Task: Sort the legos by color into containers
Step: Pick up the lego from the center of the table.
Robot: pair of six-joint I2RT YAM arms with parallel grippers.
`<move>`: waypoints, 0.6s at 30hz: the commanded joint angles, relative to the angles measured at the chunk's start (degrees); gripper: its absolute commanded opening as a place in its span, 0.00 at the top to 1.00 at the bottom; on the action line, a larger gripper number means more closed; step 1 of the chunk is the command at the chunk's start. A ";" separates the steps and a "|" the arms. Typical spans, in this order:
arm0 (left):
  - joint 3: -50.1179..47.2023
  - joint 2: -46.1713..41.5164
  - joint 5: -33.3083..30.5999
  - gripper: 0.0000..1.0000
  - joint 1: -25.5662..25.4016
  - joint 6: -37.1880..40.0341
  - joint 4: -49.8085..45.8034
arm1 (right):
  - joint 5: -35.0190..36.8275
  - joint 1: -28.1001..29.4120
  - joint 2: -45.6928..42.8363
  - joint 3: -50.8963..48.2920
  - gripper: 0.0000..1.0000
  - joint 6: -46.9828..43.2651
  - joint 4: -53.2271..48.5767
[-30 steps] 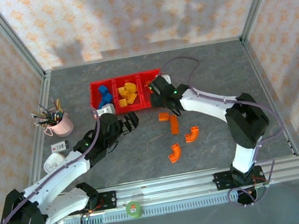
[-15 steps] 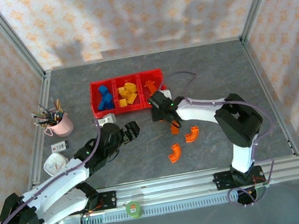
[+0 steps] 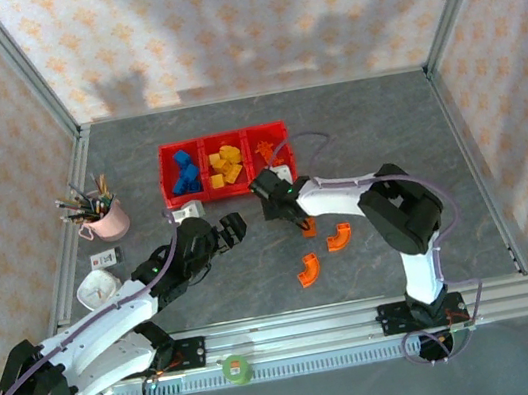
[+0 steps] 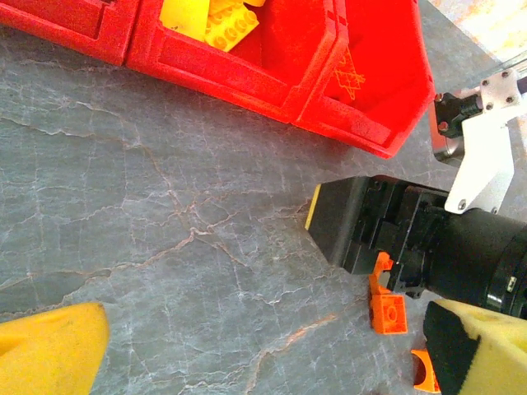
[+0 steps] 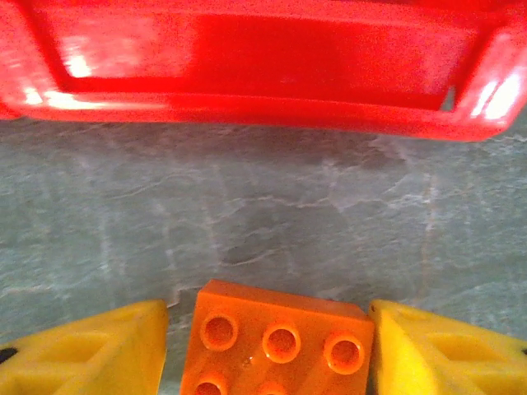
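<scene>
Top, left-wrist and right-wrist views, read from your left. At the far left of the table (image 3: 384,127) stands a pink cup (image 3: 106,221) full of pens, well apart from the work. The left gripper (image 3: 232,231) hovers well above bare table just in front of the containers (image 3: 231,194); in its wrist view (image 4: 268,350) you see its fingers (image 4: 49,350) spread wide, with nothing between them. This arm's small white camera mount shows near the tray's left front corner. The containers are three joined red bins set side by side: the left bin holds blue legos (image 3: 183,173), the middle bin holds yellow legos (image 3: 226,163), also seen from the left wrist (image 4: 216,20), and an orange shape shows faintly in the right bin, too small to make out. Just in front of the right bin, the right gripper (image 3: 283,208) is down at the table surface. In its wrist view (image 5: 268,350) the yellow pads (image 5: 90,350) straddle an orange lego (image 5: 276,329) that lies studs-up on the table, close to the tray's front wall (image 5: 247,90). One pad meets the brick's edge and a thin sliver of table shows at the other, so you cannot tell whether the pinch is made. To the right of that gripper another orange piece (image 3: 307,223) lies flat, and two orange arches (image 3: 339,237) (image 3: 308,270) rest nearer the arm bases, apart from each other.
</scene>
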 commanded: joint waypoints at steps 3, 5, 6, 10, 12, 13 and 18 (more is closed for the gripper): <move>-0.76 -0.97 -1.93 0.01 -0.43 -0.49 0.29 | 3.26 0.73 1.66 1.86 0.40 -0.74 -1.98; -0.85 -1.26 -2.22 0.01 -0.44 -0.49 0.12 | 2.98 0.75 2.04 1.81 0.42 -0.94 -1.74; -0.91 -1.34 -2.32 0.01 -0.43 -0.58 -0.04 | 2.83 0.73 2.24 1.91 0.43 -1.15 -1.69; -0.94 -1.70 -2.29 0.01 -0.44 -0.67 -0.23 | 1.45 0.75 2.67 1.89 0.46 -1.66 -1.10; -0.94 -1.78 -2.33 0.01 -0.40 -0.67 -0.41 | 0.99 0.80 3.15 2.11 0.48 -1.88 -0.99; -0.94 -1.94 -2.31 0.01 -0.40 -0.67 -0.50 | 0.99 0.77 3.29 2.33 0.51 -1.83 -1.14; -0.13 -2.81 -2.07 0.01 -0.44 -0.33 -1.19 | 1.11 0.72 -0.88 1.45 0.56 -2.19 -0.03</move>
